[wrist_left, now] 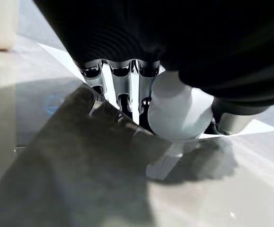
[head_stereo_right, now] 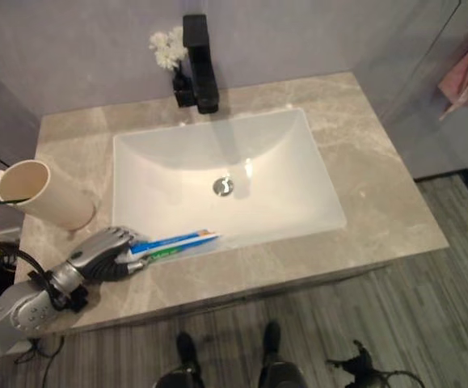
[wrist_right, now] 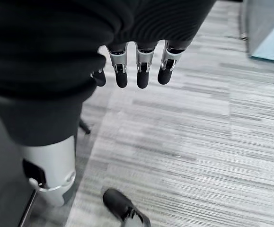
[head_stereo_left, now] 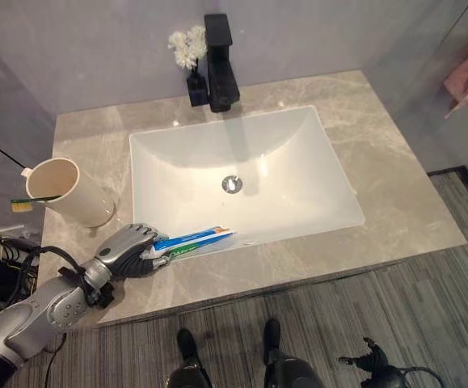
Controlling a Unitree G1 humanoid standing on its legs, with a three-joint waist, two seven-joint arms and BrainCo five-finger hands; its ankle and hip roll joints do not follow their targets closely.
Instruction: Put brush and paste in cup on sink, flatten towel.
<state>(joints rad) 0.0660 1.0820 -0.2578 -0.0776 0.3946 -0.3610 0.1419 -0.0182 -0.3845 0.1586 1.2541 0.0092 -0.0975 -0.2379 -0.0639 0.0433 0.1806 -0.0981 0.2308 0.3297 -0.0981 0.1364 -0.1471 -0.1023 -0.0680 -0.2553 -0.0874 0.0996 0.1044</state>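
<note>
The paste [head_stereo_left: 191,240] is clasped in curled fingers of the left hand [head_stereo_left: 128,246] at the sink [head_stereo_left: 330,218] rim, presumably for the cup [head_stereo_left: 65,191]; the right hand [wrist_right: 137,66] hangs slack, empty.

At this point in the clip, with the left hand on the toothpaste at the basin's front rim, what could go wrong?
The toothpaste lies on the front rim of the sink, partly over the basin, so a clumsy pull by the left hand could tip it in. The cup stands close behind that hand, with the toothbrush sticking out sideways; a lifting arm might knock it over. The right hand hangs open over the floor, too far to help.
</note>
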